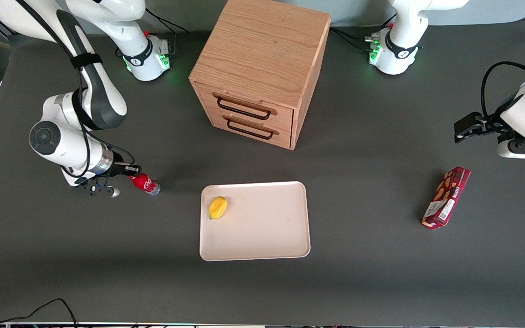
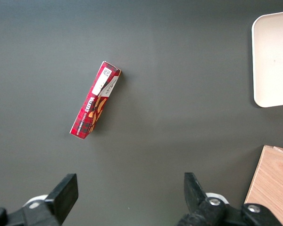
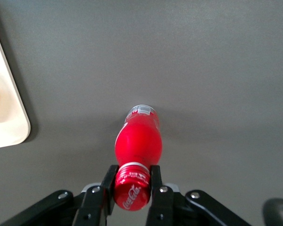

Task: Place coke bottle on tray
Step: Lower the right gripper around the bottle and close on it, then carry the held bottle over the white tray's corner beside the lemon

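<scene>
The coke bottle (image 1: 146,184) is small and red with a clear base. It hangs tilted just above the dark table, toward the working arm's end. My gripper (image 1: 131,172) is shut on its red cap. In the right wrist view the two black fingers (image 3: 109,181) press the cap (image 3: 131,190) from both sides, and the bottle body (image 3: 137,141) points away toward the table. The cream tray (image 1: 262,228) lies flat in the middle of the table, nearer the front camera than the drawer cabinet. Its rounded corner shows in the right wrist view (image 3: 9,127).
A yellow lemon-like object (image 1: 218,207) lies on the tray near the bottle's side. A wooden two-drawer cabinet (image 1: 262,68) stands farther from the front camera than the tray. A dark-red snack box (image 1: 446,197) lies toward the parked arm's end.
</scene>
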